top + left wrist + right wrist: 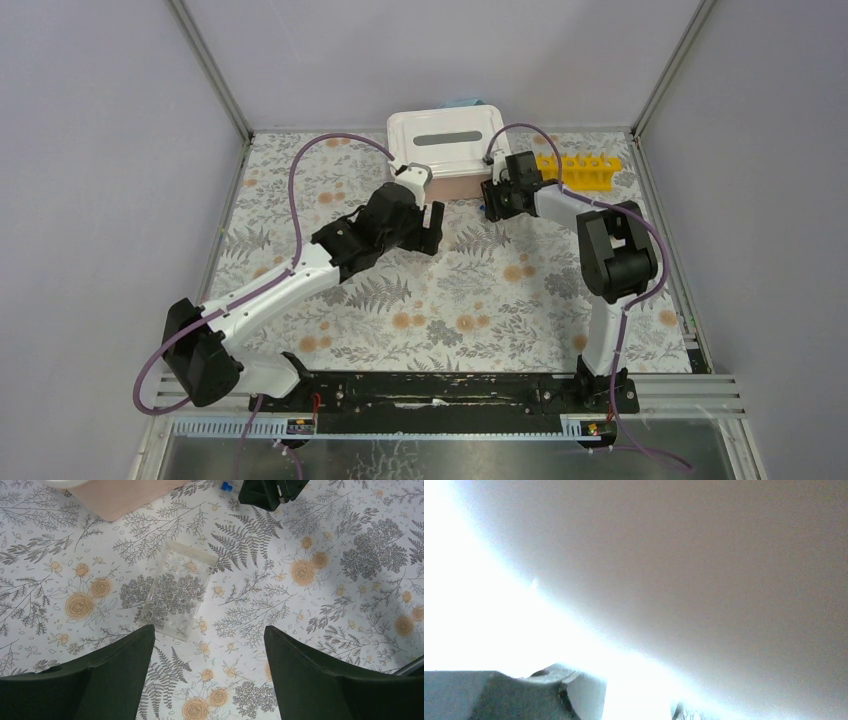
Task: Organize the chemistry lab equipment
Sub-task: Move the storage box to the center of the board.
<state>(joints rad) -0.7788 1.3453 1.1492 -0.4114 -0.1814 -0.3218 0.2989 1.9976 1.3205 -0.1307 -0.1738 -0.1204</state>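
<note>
Left wrist view: my left hand [208, 634] hangs spread wide and empty over the floral counter [350, 605], with a clear plastic bag [175, 592] lying flat just ahead of its fingers. Beyond the bag, one blue-capped tube [227, 486] lies loose beside the right hand [270, 492]. I cannot tell that hand's grip, because its own camera is washed out white. From above, the yellow rack [578, 171] stands at the back right, near the white lidded box [444, 141]. I judge most of the sorting is yet to do.
</note>
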